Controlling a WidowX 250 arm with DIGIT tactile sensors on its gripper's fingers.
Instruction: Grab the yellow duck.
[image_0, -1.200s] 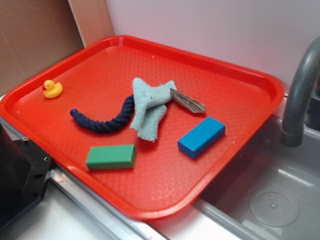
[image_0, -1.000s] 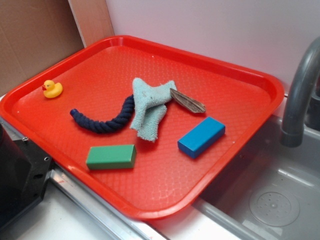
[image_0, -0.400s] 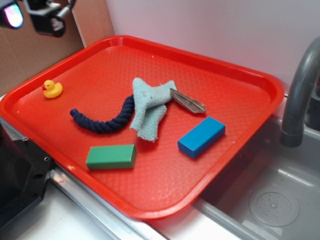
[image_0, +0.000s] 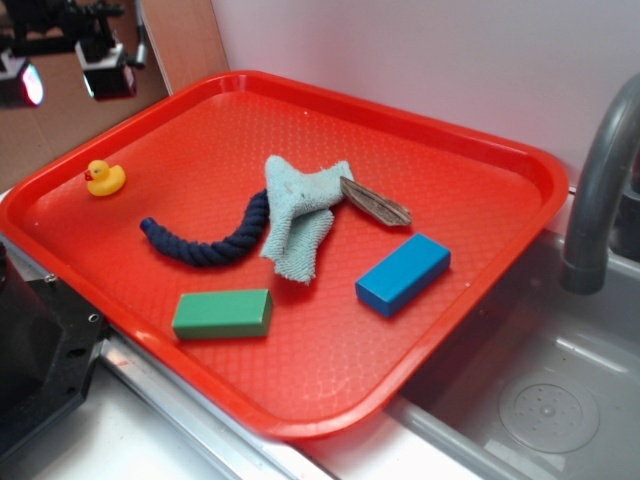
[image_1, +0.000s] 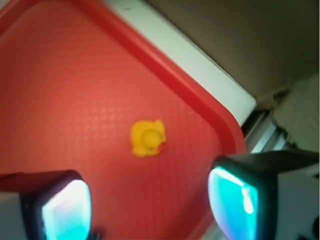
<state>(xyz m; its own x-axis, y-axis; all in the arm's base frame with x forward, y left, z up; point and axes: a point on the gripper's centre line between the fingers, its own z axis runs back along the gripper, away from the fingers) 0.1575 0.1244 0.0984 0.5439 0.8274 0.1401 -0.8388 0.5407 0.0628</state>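
My end effector (image_1: 150, 210) hangs wide open, high above the duck (image_1: 147, 138), which sits near the tray's (image_0: 520, 170) left rim (beak toward that rim), so I'd worry a careless descent clips the rim or nudges so small a toy away.

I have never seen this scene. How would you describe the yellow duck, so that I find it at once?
Look at the big red tray beside the sink, then at its far left corner. The yellow duck sits there alone, apart from the dark blue rope and the green block. It is the only yellow thing, the smallest one, with an orange-red beak.
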